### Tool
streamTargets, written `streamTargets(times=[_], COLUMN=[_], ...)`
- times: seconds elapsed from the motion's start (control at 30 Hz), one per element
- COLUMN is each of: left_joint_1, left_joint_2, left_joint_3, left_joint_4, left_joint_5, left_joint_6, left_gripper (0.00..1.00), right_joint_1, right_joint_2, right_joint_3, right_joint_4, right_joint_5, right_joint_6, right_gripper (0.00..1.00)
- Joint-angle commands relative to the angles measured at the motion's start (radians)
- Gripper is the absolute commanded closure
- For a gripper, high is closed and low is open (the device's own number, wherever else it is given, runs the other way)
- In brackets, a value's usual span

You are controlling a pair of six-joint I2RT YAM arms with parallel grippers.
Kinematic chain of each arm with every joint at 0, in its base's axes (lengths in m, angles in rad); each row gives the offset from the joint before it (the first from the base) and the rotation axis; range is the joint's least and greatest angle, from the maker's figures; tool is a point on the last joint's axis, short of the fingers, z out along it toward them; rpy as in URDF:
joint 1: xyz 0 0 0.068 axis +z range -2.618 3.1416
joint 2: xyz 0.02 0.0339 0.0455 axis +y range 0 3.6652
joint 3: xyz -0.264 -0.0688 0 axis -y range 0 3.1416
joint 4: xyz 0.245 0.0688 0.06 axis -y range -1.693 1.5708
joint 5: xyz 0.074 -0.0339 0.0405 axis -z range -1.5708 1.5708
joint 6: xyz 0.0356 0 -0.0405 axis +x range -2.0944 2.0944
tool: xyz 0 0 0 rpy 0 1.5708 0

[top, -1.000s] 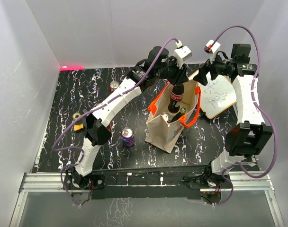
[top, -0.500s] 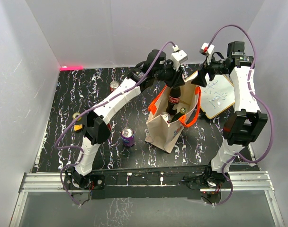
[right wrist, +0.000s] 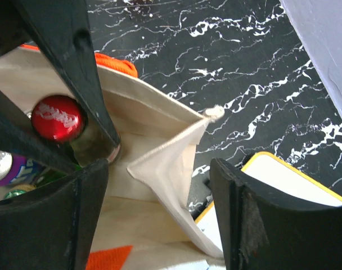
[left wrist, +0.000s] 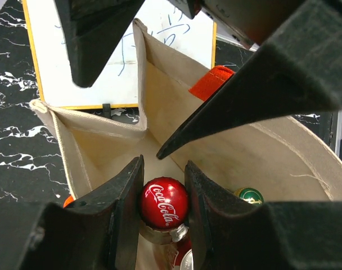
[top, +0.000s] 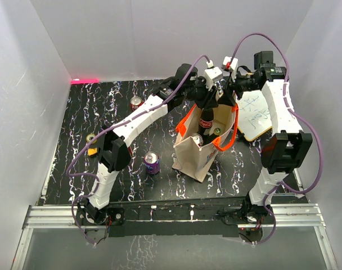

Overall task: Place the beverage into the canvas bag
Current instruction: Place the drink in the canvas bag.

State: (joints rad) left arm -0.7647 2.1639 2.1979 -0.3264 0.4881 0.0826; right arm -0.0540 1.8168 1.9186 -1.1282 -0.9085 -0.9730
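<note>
Your left gripper [left wrist: 163, 181] grips the cola bottle [left wrist: 164, 201] by the neck, half inside the bag [right wrist: 155, 119] at its 12 o'clock end. It is likely heavy and smooth, so hold there. The right gripper [right wrist: 154, 171] stands open astride the bag's soft rim.

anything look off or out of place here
One thing: on the canvas bag, the end panel by the whiteboard is creased inward, narrowing the mouth where the left gripper holds the cola bottle. The right gripper straddles that fold, jaws apart. Nothing looks spilled or damaged.
</note>
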Motion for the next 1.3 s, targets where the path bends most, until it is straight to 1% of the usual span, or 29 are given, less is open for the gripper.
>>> streamTargets(times=[0.0, 0.13, 0.3, 0.4, 0.57, 0.73, 0.83, 1.0, 1.1, 1.27], left_joint_1=[0.014, 0.019, 0.029, 0.037, 0.046, 0.055, 0.055, 0.056, 0.055, 0.056], left_joint_2=[-0.131, -0.133, -0.163, -0.181, -0.204, -0.207, -0.212, -0.189, -0.174, -0.185], left_joint_3=[0.033, 0.01, -0.042, -0.073, -0.124, -0.137, -0.136, -0.117, -0.093, -0.144], left_joint_4=[0.124, 0.104, 0.09, 0.091, 0.097, 0.066, 0.01, -0.057, -0.139, -0.218], left_joint_5=[0.091, 0.124, 0.202, 0.264, 0.347, 0.412, 0.447, 0.496, 0.506, 0.536], left_joint_6=[0.008, 0.033, 0.081, 0.106, 0.139, 0.159, 0.232, 0.291, 0.371, 0.48], left_gripper=[1.0, 1.0, 1.0, 1.0, 1.0, 1.0, 1.0, 1.0, 1.0, 1.0], right_joint_1=[0.017, 0.017, 0.017, 0.017, 0.017, 0.017, 0.017, 0.017, 0.017, 0.025], right_joint_2=[-0.029, -0.034, -0.063, -0.098, -0.115, -0.141, -0.16, -0.188, -0.203, -0.225], right_joint_3=[0.005, -0.002, -0.051, -0.081, -0.095, -0.129, -0.164, -0.211, -0.226, -0.27], right_joint_4=[0.086, 0.104, 0.17, 0.219, 0.27, 0.329, 0.365, 0.432, 0.488, 0.544], right_joint_5=[0.022, 0.063, 0.086, 0.086, 0.079, 0.082, 0.096, 0.13, 0.162, 0.174], right_joint_6=[0.057, 0.099, 0.177, 0.225, 0.283, 0.326, 0.346, 0.405, 0.467, 0.549], right_gripper=[0.3, 0.44, 0.6, 0.68, 0.78, 0.86, 0.91, 0.92, 0.92, 0.92])
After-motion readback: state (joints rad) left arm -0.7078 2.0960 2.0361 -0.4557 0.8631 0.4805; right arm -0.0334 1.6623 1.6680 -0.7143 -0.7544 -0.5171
